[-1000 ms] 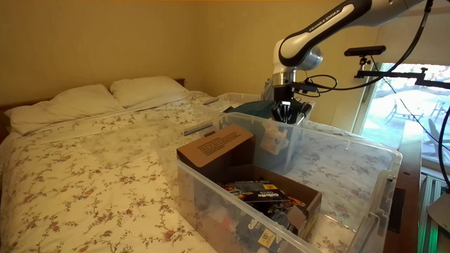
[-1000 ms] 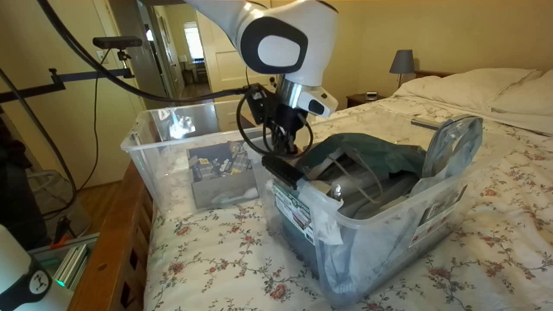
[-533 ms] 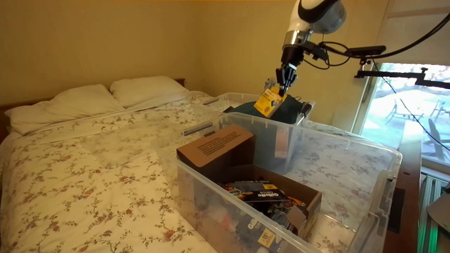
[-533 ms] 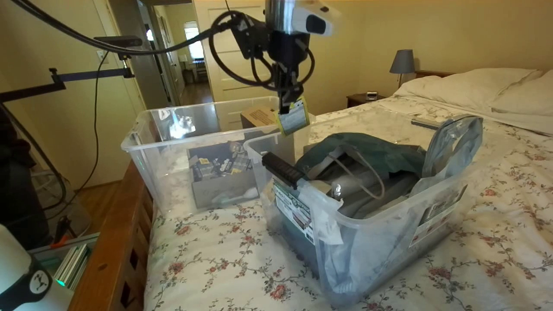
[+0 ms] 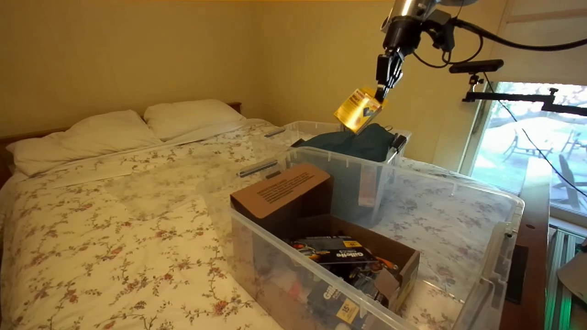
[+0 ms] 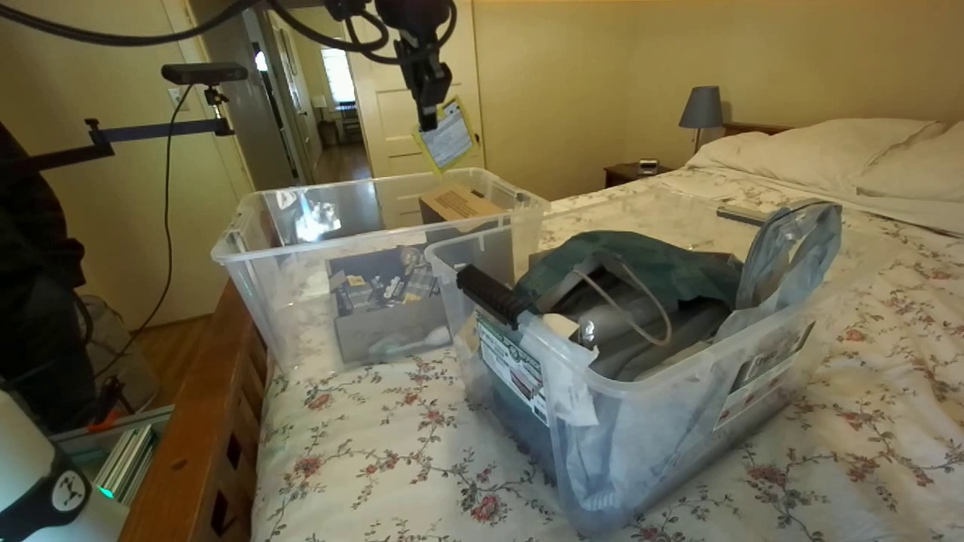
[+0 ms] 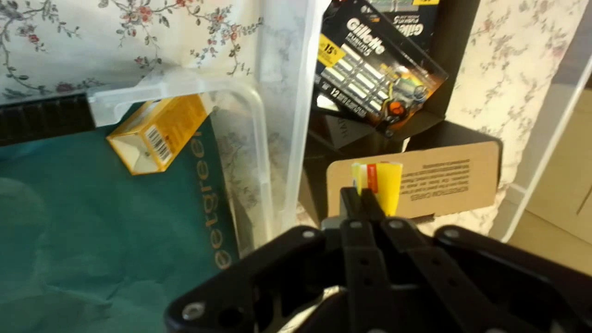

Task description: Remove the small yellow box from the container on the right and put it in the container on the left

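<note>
My gripper (image 5: 381,94) is shut on a small flat yellow box (image 5: 358,111) and holds it tilted in the air above the containers. Both also show in the other exterior picture, gripper (image 6: 428,123) and box (image 6: 452,135). In the wrist view the fingertips (image 7: 349,196) pinch the yellow box (image 7: 390,187) at one edge. The clear container with a green bag (image 6: 636,388) is on the right in an exterior view. The clear container with an open cardboard box (image 6: 331,247) is on the left there. The held box appears above its far side.
Another yellow-orange box (image 7: 173,127) lies on the green bag (image 7: 111,222) under the container's corner in the wrist view. The cardboard box (image 5: 284,188) has a raised flap and Gillette packs (image 5: 344,252) inside. A black handle (image 6: 489,293) sits on a container rim. A camera stand (image 5: 477,66) is nearby.
One second ago my gripper was down at the green bag's container. It has risen with the yellow box, which came into sight, and has moved across toward the cardboard box's container.
</note>
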You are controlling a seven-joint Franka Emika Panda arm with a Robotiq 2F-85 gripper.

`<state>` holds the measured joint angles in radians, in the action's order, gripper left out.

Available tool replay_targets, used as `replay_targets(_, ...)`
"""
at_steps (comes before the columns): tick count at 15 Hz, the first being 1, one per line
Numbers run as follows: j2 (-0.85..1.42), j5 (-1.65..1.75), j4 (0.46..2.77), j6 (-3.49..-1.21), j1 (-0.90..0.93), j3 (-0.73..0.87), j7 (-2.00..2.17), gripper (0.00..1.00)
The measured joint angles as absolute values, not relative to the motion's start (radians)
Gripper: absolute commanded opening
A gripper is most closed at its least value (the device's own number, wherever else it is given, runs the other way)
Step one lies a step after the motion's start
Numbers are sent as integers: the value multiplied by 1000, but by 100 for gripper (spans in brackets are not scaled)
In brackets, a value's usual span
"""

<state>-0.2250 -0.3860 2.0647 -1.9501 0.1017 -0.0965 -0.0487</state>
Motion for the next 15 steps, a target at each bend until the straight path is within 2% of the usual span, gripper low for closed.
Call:
replay_targets(3, -260, -408, 2126, -1949, 168, -146, -26, 0)
replay_targets(7, -191, -400, 2145, -1954, 226, -225, 34, 2)
replay_targets(15, -190, -403, 2143, -1955, 227, -211, 27, 0)
